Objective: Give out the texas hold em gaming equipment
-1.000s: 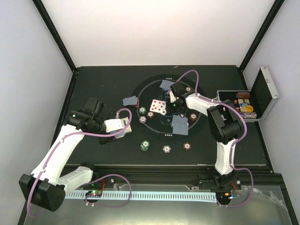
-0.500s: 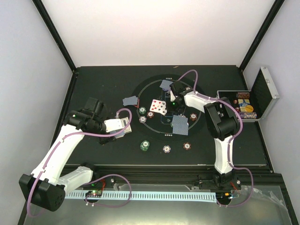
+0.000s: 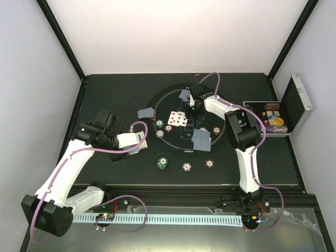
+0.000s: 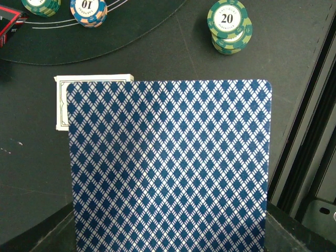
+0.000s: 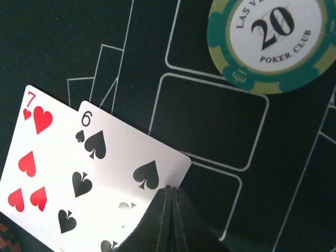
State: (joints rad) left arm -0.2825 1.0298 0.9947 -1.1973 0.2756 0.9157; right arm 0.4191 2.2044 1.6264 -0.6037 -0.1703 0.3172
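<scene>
R claw (image 5: 170,210) was pinched shut w/ tips on the 6 of spades (image 5: 105,157) by the 7 of hearts (image 5: 31,157) on the black mat (image 3: 173,100), so I think it needed to slide that card slow & flat, while L claw (image 3: 142,144) gripped the blue-back deck (image 4: 89,84).

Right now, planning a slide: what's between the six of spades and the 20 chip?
Only bare white-lined mat, shown in the right wrist view.

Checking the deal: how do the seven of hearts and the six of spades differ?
The seven of hearts is red; the six of spades is black. The six of spades lies partly over the seven of hearts. Both lie face up on the mat.
</scene>
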